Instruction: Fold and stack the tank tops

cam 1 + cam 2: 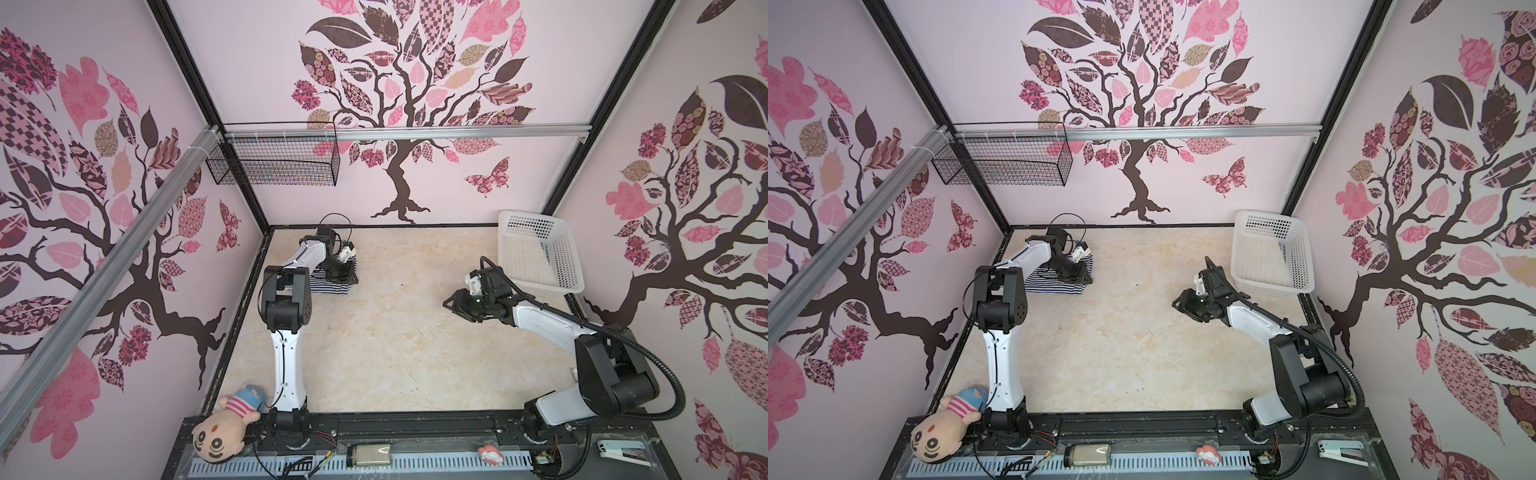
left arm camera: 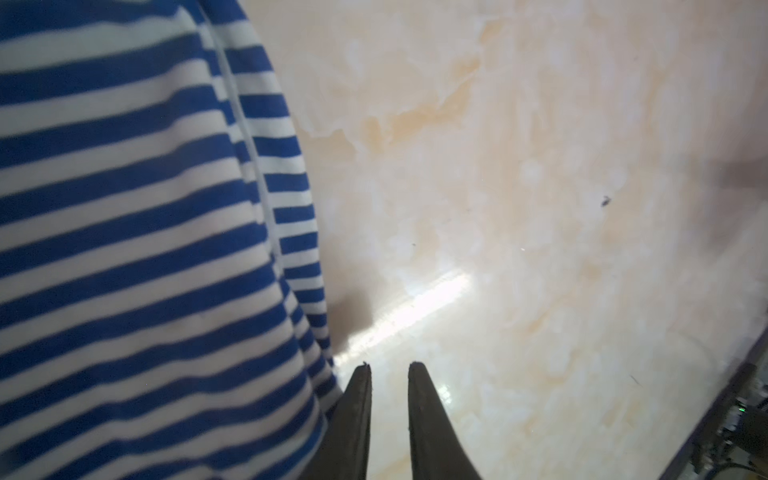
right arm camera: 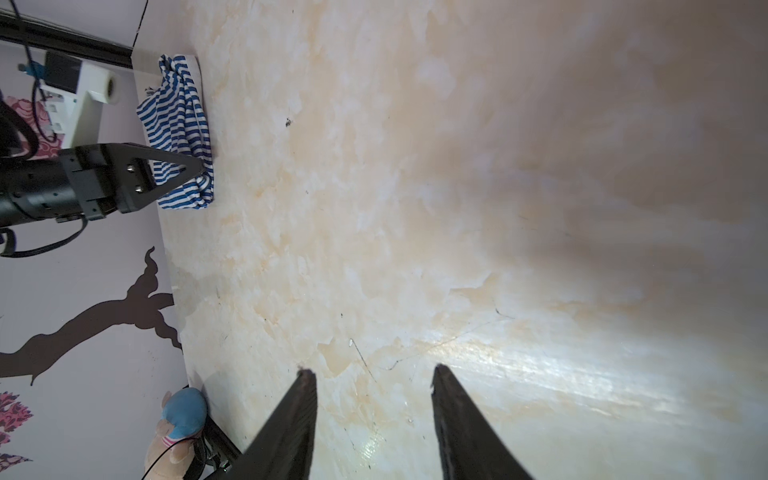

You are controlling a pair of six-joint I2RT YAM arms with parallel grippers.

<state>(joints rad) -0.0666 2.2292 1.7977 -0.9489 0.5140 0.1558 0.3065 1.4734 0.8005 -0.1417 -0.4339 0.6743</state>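
Left end effector point(image 2: 388, 368): tips a narrow gap apart, nothing between them, just beside the tank tops point(image 2: 124, 208) at frame left. Right end effector point(image 3: 372, 374): spread, empty, over bare surface point(image 3: 457, 208). In both top views the tank tops point(image 1: 332, 286) sit in the surface's upper-left corner. Likely soft, light and limp, and may slide on the glossy top, so pinch a folded edge. Wall close on the left, open room centre, basket point(image 1: 536, 249) upper right.

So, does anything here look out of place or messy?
A plush doll lies flopped at the front left corner, head hanging over the edge. The striped tank tops look rumpled rather than neatly stacked.
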